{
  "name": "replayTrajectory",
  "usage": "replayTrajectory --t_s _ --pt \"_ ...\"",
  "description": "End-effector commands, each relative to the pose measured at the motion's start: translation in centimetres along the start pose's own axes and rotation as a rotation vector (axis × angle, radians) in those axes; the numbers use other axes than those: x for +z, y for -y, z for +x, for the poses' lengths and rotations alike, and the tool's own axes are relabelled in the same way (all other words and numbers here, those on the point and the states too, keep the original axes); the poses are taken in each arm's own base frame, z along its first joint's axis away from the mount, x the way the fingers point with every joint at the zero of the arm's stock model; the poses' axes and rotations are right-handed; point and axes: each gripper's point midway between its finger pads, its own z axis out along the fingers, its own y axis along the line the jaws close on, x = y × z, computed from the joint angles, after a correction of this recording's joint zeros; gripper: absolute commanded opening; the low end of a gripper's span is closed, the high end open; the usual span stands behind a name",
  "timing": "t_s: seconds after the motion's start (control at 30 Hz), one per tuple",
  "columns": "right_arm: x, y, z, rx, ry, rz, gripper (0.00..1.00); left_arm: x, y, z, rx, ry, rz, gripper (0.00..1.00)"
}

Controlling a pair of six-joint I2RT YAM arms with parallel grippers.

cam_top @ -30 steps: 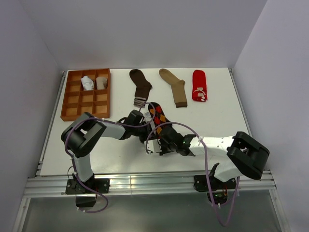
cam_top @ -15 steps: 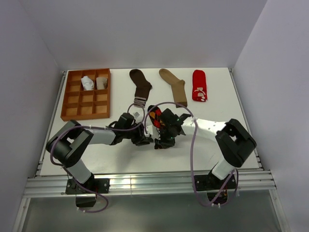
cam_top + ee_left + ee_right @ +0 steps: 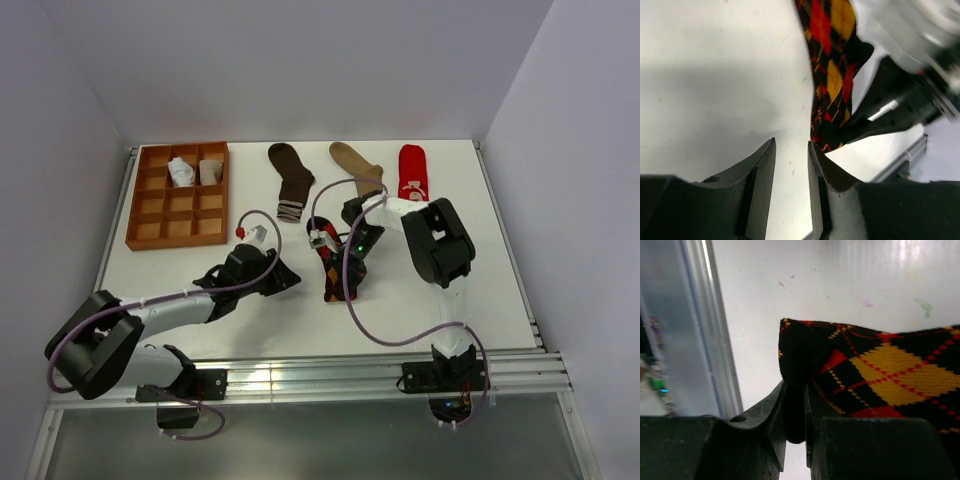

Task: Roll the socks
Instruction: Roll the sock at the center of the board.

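Observation:
The black-orange argyle sock (image 3: 330, 262) (image 3: 832, 75) (image 3: 890, 370) lies stretched out mid-table. My right gripper (image 3: 345, 285) (image 3: 795, 385) is shut on its near end, the black fabric pinched between the fingers. My left gripper (image 3: 292, 280) (image 3: 791, 142) sits low just left of that end, open, with only bare table between its fingers. Along the back lie the dark brown sock (image 3: 292, 180), the tan sock (image 3: 358, 170) and the red sock (image 3: 413, 177). The right arm covers the tan sock's lower end.
The orange-brown gridded tray (image 3: 137, 200) stands at the back left, with a rolled white sock (image 3: 181, 172) and a rolled beige sock (image 3: 209, 172) in its far cells. The aluminium rail (image 3: 705, 340) runs along the table's near edge.
My left gripper opened and drew back left. The right arm turned its wrist, keeping its grip, and the argyle sock now lies straighter.

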Motion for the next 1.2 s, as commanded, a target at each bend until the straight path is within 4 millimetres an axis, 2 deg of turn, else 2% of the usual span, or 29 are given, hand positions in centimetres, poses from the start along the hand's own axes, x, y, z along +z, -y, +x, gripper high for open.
replayTrajectory --t_s 0.0,0.07,0.13,0.17,0.23,0.27,0.33,0.37,0.4,0.43,0.47,0.6,0.77,0.9,1.17 --pt "-1.0 -1.9 -0.1 0.14 0.055 -0.185 0.15 -0.6 1.8 -2.3 0.166 0.154 -0.024 0.37" --pt "-1.2 -1.8 -0.2 0.182 0.072 -0.216 0.15 -0.4 3.4 -2.8 0.221 0.176 -0.02 0.36" --pt "-1.2 -1.3 0.0 0.243 0.08 -0.228 0.15 0.3 3.5 -2.4 0.284 0.174 -0.066 0.35" --pt "-1.3 -1.2 0.0 0.253 0.087 -0.236 0.15 0.5 4.8 -2.9 0.303 0.185 -0.051 0.34" --pt "-1.4 -1.1 0.2 0.282 0.09 -0.249 0.15 1.5 5.3 -2.3 0.366 0.171 -0.059 0.33" --pt "-1.5 -1.0 0.2 0.292 0.091 -0.247 0.15 1.8 6.4 -2.4 0.387 0.177 -0.039 0.33" --pt "-1.5 -0.7 0.3 0.325 0.095 -0.246 0.15 2.6 7.1 -1.2 0.441 0.146 -0.004 0.34" --pt "-1.5 -0.6 0.5 0.342 0.097 -0.252 0.15 3.0 8.3 -1.2 0.452 0.152 0.039 0.34" --pt "-1.5 -0.5 0.5 0.356 0.105 -0.258 0.15 3.6 8.1 -0.6 0.482 0.132 0.046 0.34" --pt "-1.6 -0.4 0.5 0.362 0.11 -0.26 0.15 3.9 8.3 -0.3 0.494 0.123 0.064 0.34" --pt "-1.6 -0.4 0.8 0.378 0.111 -0.273 0.15 4.0 9.5 0.4 0.509 0.1 0.139 0.34" --pt "-1.5 -0.2 1.1 0.396 0.114 -0.283 0.15 4.7 11.0 1.9 0.561 0.074 0.258 0.37" --pt "-1.5 0.1 1.2 0.411 0.12 -0.283 0.14 5.8 12.0 3.4 0.574 0.013 0.349 0.37" --pt "-1.4 0.1 1.4 0.417 0.113 -0.284 0.14 6.9 11.4 5.2 0.566 -0.059 0.375 0.36" --pt "-1.5 0.3 2.0 0.442 0.119 -0.285 0.14 8.0 10.1 6.0 0.541 -0.096 0.37 0.37"
